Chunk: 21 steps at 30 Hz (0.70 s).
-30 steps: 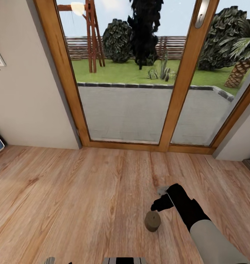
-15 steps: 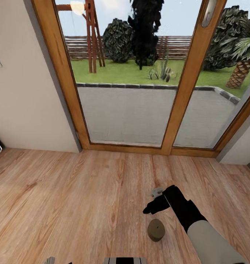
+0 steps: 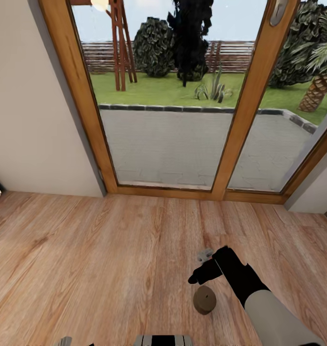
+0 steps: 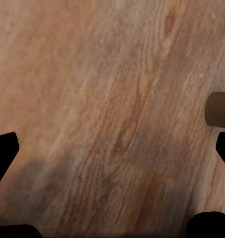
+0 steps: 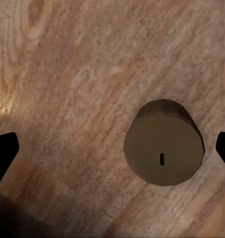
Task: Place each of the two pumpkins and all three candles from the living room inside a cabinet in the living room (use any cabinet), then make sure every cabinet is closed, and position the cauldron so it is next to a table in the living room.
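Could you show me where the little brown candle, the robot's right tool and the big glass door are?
Short brown cylindrical candle (image 5: 163, 150): right wrist view, its flat top by the wick.
Black right tool (image 3: 201, 267): head view, between its fingertips.
Wooden-framed glass door (image 3: 243, 110): head view, its middle wooden post.

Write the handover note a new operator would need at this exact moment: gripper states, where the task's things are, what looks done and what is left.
Right gripper: open, empty, hovering over the candle; in the right wrist view the candle stands upright on the wooden floor, between the fingertips but off to one side.
Left gripper: open, empty, pointing at bare floor, with the candle at the picture's edge.
Setting: the robot faces a glass patio door.
Done: nothing can be confirmed from here.
Left: grasp this candle, carry it to a cabinet; the pumpkins, other candles and cauldron still need checking.
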{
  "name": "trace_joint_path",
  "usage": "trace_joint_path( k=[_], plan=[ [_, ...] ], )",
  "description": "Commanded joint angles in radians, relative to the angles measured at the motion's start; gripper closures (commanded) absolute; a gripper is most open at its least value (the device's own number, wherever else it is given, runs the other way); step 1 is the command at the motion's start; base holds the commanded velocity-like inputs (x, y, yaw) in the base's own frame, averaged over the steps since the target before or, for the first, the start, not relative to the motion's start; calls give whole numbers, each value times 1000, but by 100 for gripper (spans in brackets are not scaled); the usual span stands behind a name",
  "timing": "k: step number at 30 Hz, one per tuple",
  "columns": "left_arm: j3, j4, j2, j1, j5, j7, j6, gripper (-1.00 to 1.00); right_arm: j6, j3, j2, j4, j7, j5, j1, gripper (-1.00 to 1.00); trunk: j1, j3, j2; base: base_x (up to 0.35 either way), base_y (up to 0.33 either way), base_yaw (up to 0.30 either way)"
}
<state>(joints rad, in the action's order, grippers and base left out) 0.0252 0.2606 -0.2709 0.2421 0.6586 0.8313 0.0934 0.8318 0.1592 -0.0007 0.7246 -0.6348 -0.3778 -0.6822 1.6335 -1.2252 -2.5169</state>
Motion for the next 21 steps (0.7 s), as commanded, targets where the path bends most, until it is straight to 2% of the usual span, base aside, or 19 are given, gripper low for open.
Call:
trace_joint_path(
  k=[1, 3, 7, 9, 11, 21],
  plan=[
    [2, 0, -1, 0, 10, 3, 10, -100, -9, 1, 0, -5, 20, -9, 0, -100, 0, -5, -1, 0, 0, 0],
    [2, 0, -1, 0, 10, 3, 10, -100, -21, 0, 2, -11, 57, -7, 0, -100, 1, -13, -1, 0, 0, 0],
    [2, 0, -1, 0, 9, 3, 11, -100, -60, -3, 4, -19, 175, 1, 0, -100, 3, -28, -2, 0, 0, 0],
    [2, 0, -1, 0, 9, 3, 11, -100, -70, -5, 4, -20, 207, 4, 0, -100, 4, -36, -2, 0, 0, 0],
    [3, 0, -1, 0, 9, 2, 10, -100, -78, -7, 4, -22, 228, 7, 0, -100, 5, -43, -3, 0, 0, 0],
    [3, 0, -1, 0, 9, 8, 10, -100, -82, -4, 5, -22, 238, 4, 0, -100, 9, -82, -5, 0, 0, 0]
  ],
)
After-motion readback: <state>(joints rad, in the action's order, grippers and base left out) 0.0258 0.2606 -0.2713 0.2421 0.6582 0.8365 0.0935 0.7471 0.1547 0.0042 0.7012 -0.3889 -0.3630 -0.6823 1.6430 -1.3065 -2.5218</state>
